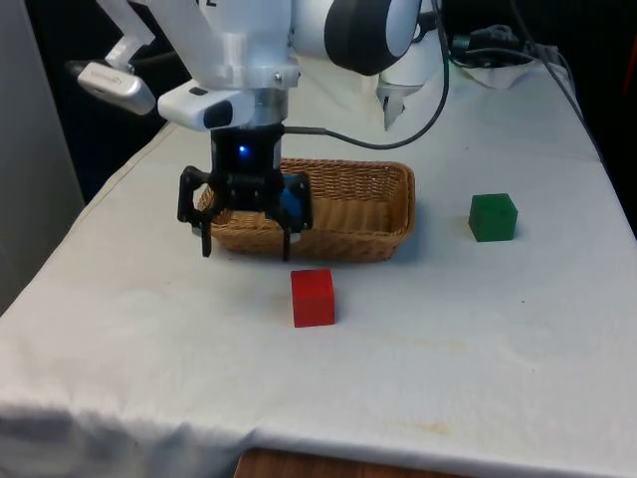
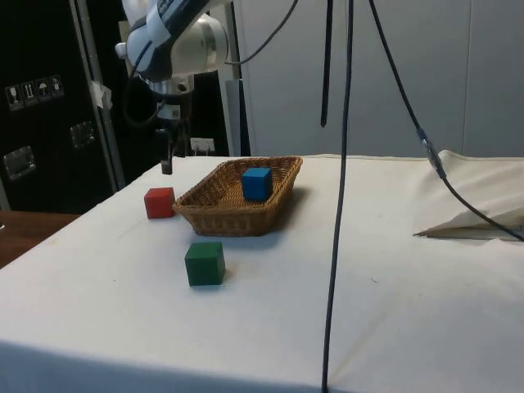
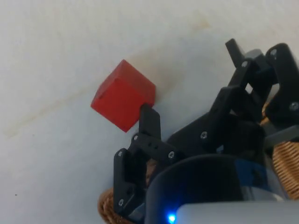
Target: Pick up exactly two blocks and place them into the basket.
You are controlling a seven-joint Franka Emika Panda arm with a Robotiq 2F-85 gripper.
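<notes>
We see gripper (image 1: 247, 247) hanging w/ fingers apart, empty, above near edge of basket (image 1: 383, 214). Blue block (image 2: 256, 182) in basket; red block (image 1: 313, 297) just near of it, green block (image 1: 493, 217) right.

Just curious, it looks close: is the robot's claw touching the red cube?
Apart. In the front view, the open gripper hangs above the cloth beside the basket, with bare white cloth between its fingertips and the red block.
</notes>
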